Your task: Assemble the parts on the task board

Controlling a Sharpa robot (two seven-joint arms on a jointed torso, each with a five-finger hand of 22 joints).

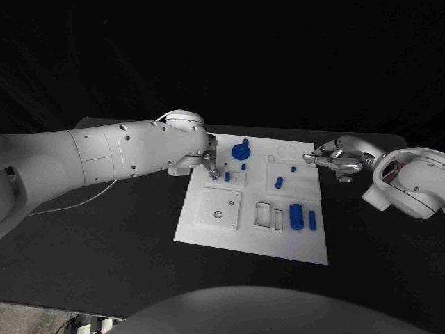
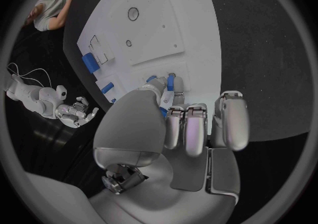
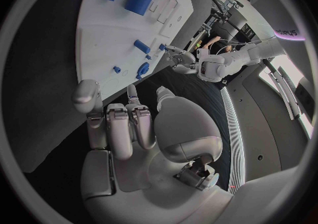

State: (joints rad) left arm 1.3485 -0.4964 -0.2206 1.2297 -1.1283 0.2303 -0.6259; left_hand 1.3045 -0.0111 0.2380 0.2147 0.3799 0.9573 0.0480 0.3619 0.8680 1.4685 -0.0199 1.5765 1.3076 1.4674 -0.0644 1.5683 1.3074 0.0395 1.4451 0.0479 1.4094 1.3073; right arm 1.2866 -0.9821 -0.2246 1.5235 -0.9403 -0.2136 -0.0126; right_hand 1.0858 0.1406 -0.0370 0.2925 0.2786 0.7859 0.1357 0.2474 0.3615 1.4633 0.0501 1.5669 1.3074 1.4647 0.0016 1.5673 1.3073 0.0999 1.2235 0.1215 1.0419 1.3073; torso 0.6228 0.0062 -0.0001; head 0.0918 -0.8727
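Black table, white board [image 1: 208,229]: left hand [image 1: 211,161] pinches a blue peg [image 2: 171,82] just above it, should lower straight; right hand [image 1: 335,159] waits open beside.

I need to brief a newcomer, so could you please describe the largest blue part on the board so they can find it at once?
Start at the white task board on the black table. Go to its near right corner, beside two rectangular cutouts. There lies the big blue cylinder, much thicker than the slim blue rod on its right.

No text, label, number or sign can be read on the board.
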